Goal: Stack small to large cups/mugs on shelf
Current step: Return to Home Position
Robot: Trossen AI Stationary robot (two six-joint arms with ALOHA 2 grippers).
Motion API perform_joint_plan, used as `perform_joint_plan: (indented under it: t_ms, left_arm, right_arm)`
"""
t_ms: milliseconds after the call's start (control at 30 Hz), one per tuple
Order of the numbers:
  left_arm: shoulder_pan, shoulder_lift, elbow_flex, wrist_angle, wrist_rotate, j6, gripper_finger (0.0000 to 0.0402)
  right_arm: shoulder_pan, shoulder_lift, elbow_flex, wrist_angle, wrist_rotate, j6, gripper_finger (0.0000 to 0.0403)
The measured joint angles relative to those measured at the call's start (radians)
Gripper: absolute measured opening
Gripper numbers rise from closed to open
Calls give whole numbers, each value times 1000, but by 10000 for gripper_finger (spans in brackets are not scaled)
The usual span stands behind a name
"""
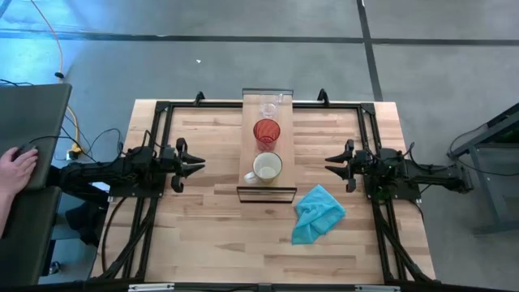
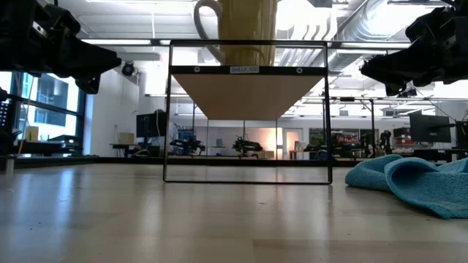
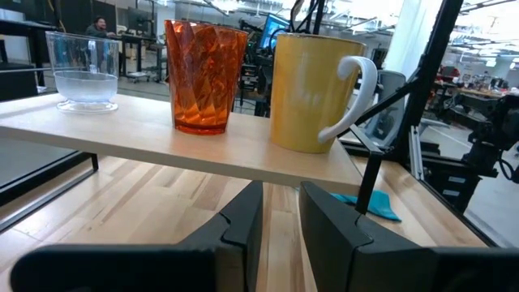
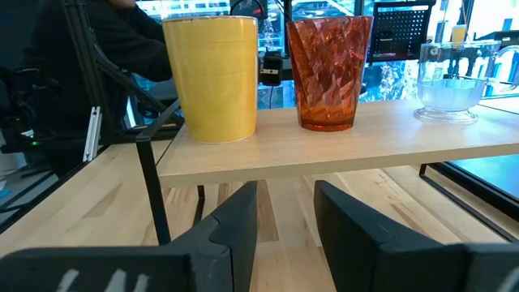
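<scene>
the shelf (image 1: pixel 250 142) stands raised on its dark frame at the middle of the wooden table (image 1: pixel 203 235), its long axis running between the two arms. three vessels stand upright on it in a single row, apart from one another. the clear glass (image 1: pixel 268 108) is at the end farthest from the low camera. the red cup (image 1: pixel 267 131) is at the middle. the cream-yellow mug (image 1: pixel 267 167) is at the end nearest the low camera, its handle turned toward the left arm's side. in both wrist views the row rises in size from glass to cup to mug.

the left gripper (image 1: pixel 195 165) hangs above the table beside the shelf on its left, level with the mug and pointing at it, well clear of the board. its fingers (image 3: pixel 243 215) are parted by a narrow gap and hold nothing. the right gripper (image 1: pixel 332 160) mirrors it on the shelf's right side, likewise facing the mug. its fingers (image 4: pixel 235 212) are also slightly apart and empty.

a crumpled teal cloth (image 1: pixel 318 214) lies on the table just off the shelf's near right corner, below the right gripper. a person's hand (image 1: pixel 16 166) rests on a grey surface beyond the table's left edge.
</scene>
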Motion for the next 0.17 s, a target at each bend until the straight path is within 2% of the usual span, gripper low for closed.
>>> perform_joint_plan:
  t_ms: [167]
  left_arm:
    - [0, 0, 0, 0, 0, 0, 74]
  right_arm:
    - [0, 0, 0, 0, 0, 0, 116]
